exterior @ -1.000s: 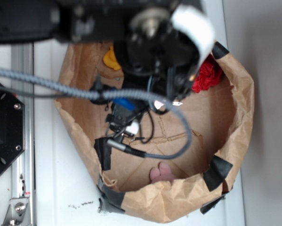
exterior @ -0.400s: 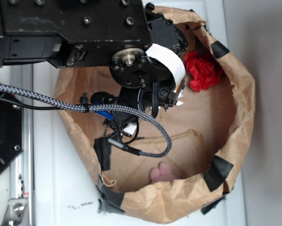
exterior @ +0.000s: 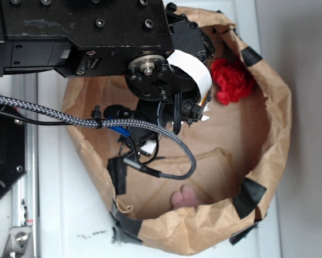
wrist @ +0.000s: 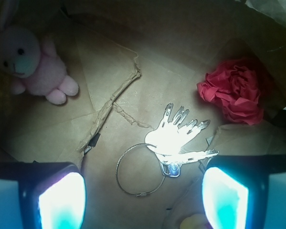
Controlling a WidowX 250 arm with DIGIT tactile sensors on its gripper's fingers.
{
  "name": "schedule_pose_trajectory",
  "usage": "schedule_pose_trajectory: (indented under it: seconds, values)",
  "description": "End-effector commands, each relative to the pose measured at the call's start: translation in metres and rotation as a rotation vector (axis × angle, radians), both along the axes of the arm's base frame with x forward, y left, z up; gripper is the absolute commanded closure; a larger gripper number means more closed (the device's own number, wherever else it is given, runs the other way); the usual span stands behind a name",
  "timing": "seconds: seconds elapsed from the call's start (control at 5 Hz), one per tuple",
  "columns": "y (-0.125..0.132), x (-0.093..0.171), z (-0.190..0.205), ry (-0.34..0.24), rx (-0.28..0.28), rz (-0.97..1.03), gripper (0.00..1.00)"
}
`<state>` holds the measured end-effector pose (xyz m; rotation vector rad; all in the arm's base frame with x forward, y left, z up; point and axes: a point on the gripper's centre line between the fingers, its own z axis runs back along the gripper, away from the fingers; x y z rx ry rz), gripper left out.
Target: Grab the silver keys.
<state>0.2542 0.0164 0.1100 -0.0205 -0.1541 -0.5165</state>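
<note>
Arm lowered into paper bag (exterior: 273, 156) vs 1 s ago; no visible shift in last 0.4 s, prob. settled for descent. Gripper (wrist: 143, 195) wide open, empty. Silver keys (wrist: 177, 136) flat on bag floor, just above/between fingertips (wrist: 61, 200), wire ring (wrist: 139, 171) alongside. Red fabric flower (wrist: 236, 93) near, pink bunny (wrist: 30, 64) well apart.

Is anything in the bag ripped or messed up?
Yes. The paper bag's floor has a torn, crumpled ridge running across it, just left of the silver keys. The pink bunny and red fabric flower look fine.
</note>
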Motion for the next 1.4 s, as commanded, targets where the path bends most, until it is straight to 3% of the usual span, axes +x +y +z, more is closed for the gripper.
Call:
schedule_pose_trajectory:
  seconds: [0.0, 0.4, 0.6, 1.0, 1.2]
  values:
    - [-0.011, 0.016, -0.007, -0.053, 0.023, -0.006, 0.00]
    - [-0.010, 0.036, -0.030, -0.037, 0.066, 0.072, 0.00]
    - [-0.026, 0.019, -0.047, 0.012, 0.046, -0.016, 0.00]
    - [-0.031, 0.004, -0.049, 0.024, 0.024, -0.041, 0.00]
    - [-0.029, 0.004, -0.056, 0.012, 0.044, -0.022, 0.00]
